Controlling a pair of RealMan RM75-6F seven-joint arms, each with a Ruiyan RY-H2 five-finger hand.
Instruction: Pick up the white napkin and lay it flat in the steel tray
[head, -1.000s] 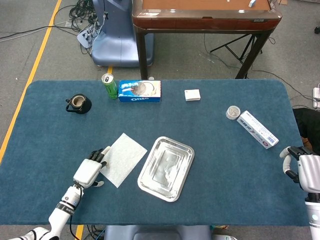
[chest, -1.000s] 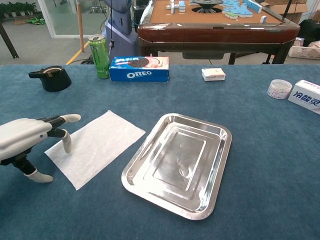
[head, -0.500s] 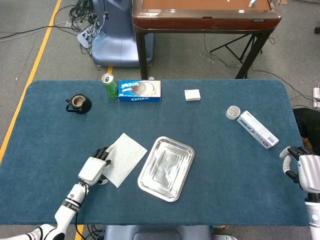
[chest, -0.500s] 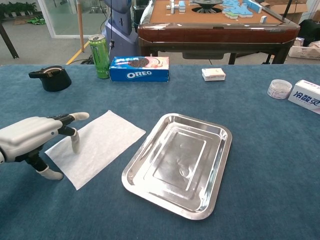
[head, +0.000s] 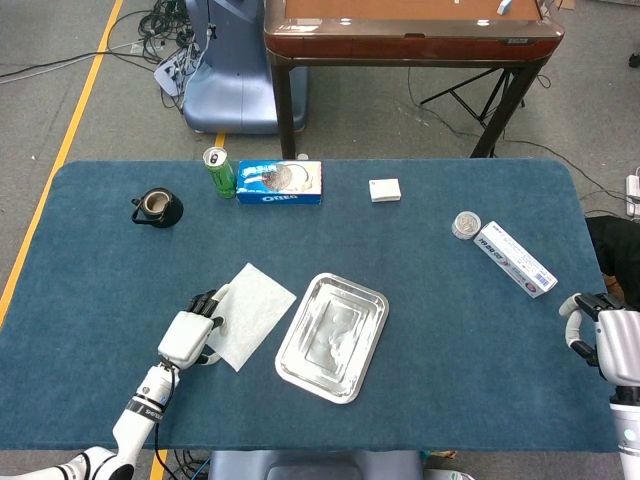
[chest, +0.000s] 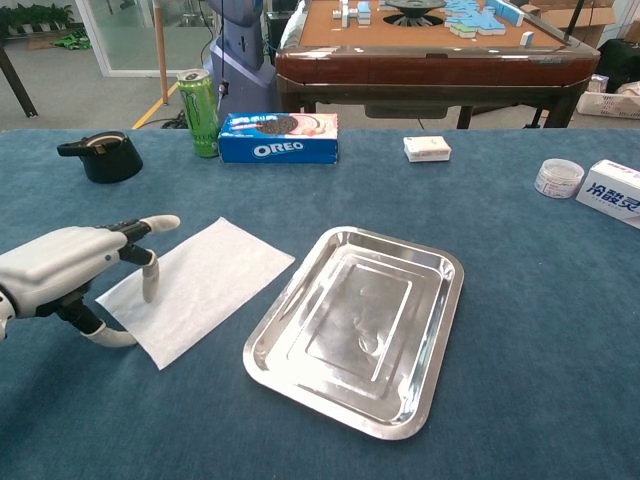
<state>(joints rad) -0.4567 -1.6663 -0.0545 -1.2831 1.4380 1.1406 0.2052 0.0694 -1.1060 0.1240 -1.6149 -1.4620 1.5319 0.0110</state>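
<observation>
Reaching w/ left hand (chest: 70, 270) at the napkin (chest: 200, 285), not holding anything yet afaict. Napkin lies flat on the cloth just left of the tray (chest: 300, 385), near corner almost at the tray rim, not in it. From chest cam the fingers (chest: 150, 283) come down over the napkin's left corner, one fingertip on or just above the sheet, thumb curled low on the table side off the edge; can't tell if there's real contact. Fingers apart, nothing pinched. Head cam agrees: left hand (head: 190, 332) sits at the napkin (head: 252, 310) left edge, tray (head: 300, 368) to its right. Right hand (head: 610, 335) parked at far right table edge, well away, fingers look loosely curled w/ nothing in them; only partly in frame so not 100% sure. My read on handling: thin paper, near weightless, floppy, zero stiffness, so it'll drape and fold on itself once lifted, and prob slide on the cloth if I push rather than pinch. Best grab = the left corner/edge under the hand, thumb under or against the edge, finger on top, pinch tight. Then carry low and drag-lay it into the tray so it goes down flat. Risk: crumpling or a fold-over on release, tray is slick steel.
</observation>
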